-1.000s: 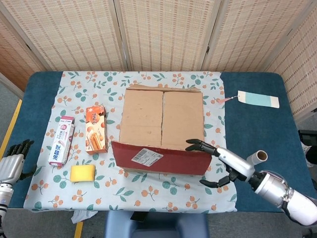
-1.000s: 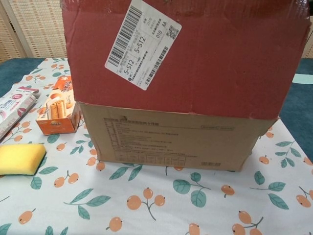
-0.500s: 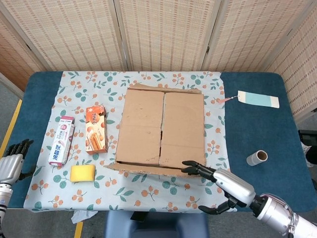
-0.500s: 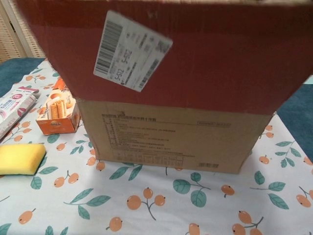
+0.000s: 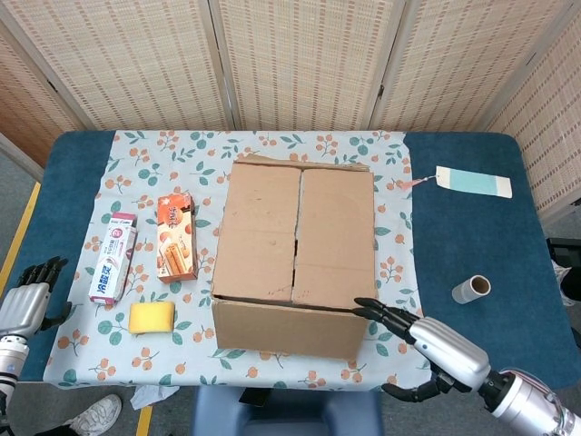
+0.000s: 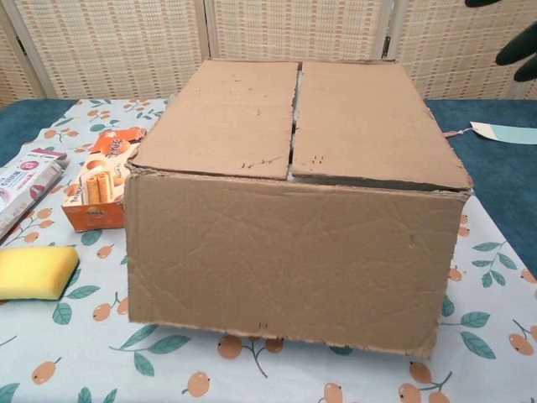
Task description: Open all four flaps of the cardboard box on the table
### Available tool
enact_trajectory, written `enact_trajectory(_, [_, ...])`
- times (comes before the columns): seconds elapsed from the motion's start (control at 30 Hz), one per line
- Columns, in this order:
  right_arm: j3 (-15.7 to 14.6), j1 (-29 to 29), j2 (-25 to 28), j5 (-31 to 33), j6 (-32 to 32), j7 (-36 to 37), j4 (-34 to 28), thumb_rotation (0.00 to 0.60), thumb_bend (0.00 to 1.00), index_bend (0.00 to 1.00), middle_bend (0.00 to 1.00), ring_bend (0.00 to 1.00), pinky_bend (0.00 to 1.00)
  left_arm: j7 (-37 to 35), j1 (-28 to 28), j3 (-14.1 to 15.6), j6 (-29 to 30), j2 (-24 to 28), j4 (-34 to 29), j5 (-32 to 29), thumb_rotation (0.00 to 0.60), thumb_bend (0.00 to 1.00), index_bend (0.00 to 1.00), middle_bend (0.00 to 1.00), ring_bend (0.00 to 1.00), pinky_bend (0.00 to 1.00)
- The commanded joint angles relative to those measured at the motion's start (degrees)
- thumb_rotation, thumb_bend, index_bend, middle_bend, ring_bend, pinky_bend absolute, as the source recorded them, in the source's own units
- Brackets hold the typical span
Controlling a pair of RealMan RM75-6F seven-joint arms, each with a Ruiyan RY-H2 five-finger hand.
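Observation:
The brown cardboard box [image 5: 295, 245] stands mid-table on the flowered cloth. Its near flap [image 5: 286, 327] slopes down and out from the front wall, filling the chest view [image 6: 285, 260]. Two long top flaps, left [image 5: 259, 232] and right [image 5: 336, 232], lie closed and meet along a centre seam. A thin cardboard strip shows along the far edge. My right hand [image 5: 427, 350] hovers off the box's near right corner, fingers spread, holding nothing; its dark fingertips [image 6: 512, 34] show at the chest view's top right. My left hand [image 5: 23, 304] hovers low at the table's left edge, empty.
Left of the box lie a toothpaste carton [image 5: 113, 258], an orange snack box [image 5: 175, 236] and a yellow sponge [image 5: 151, 317]. On the blue tabletop to the right stand a small cardboard roll [image 5: 471, 289] and a light blue tag [image 5: 473, 182].
The near flap, red side up and raised a second ago, has swung outward and partway down. My right hand drew back toward the near right edge. The left hand stayed put.

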Motion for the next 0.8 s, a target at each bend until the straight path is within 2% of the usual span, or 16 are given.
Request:
enact_trajectory(0.03, [3.5,-1.1,-1.2,2.8,1.7,-11.1,-0.6,0.600,0.35,0.20,0.03,0.13,0.10,-0.8,-0.1,0.3,-0.2,0.0,0.2,0.7,0.600,0.49,0.00,0.06,0.09,0.03])
enact_trajectory(0.2, [8.8,-1.5,-5.1,10.2,1.1,-32.5,-1.2,0.600,0.35,0.27,0.04,0.12,0.04,-2.0,-0.2,0.2,-0.7,0.1,0.7,0.5,0.600,0.49,0.00,0.06,0.09,0.02])
enact_trajectory(0.33, [13.3,-0.7,-10.7,16.4,1.8,-45.8,2.5,0.600,0.35,0.41,0.04,0.05,0.00,-1.0,0.3,0.0,1.3,0.3,0.1,0.8,0.600,0.49,0.00,0.06,0.06,0.00])
enact_trajectory(0.4, [14.8,0.8,-13.9,18.9,0.3,-47.1,4.3,0.600,0.35,0.44,0.04,0.04,0.00,-1.4,0.7,-0.1,2.9,0.6,-0.5,1.7,0.600,0.49,0.01,0.06,0.06,0.00])
enact_trajectory(0.47, [16.6,3.0,-15.7,21.7,-1.9,-48.1,6.4,0.597,0.35,0.47,0.04,0.04,0.00,-2.4,0.8,0.1,2.9,0.9,-0.6,2.2,0.600,0.49,0.07,0.07,0.06,0.00])
enact_trajectory(0.57, [19.3,7.0,-18.3,27.9,-7.1,-49.9,8.5,0.548,0.35,0.50,0.05,0.03,0.00,-4.7,0.4,0.4,1.3,1.4,0.1,2.5,0.600,0.49,0.28,0.08,0.06,0.00])
enact_trajectory(0.63, [20.8,10.0,-19.5,31.6,-10.9,-50.9,9.5,0.516,0.35,0.53,0.05,0.03,0.00,-5.8,0.1,0.3,0.1,1.5,1.1,1.9,0.600,0.49,0.37,0.08,0.07,0.00])
enact_trajectory(0.7, [22.2,12.8,-20.8,34.4,-14.1,-52.3,10.7,0.497,0.35,0.54,0.05,0.02,0.00,-6.7,-0.1,0.0,-0.6,1.3,1.9,1.4,0.600,0.49,0.40,0.08,0.07,0.00])
enact_trajectory(0.8, [23.2,16.5,-22.8,36.5,-18.4,-53.6,12.8,0.409,0.35,0.56,0.06,0.01,0.00,-8.3,-0.2,0.0,-0.9,1.3,2.4,1.7,0.600,0.49,0.41,0.08,0.07,0.00])
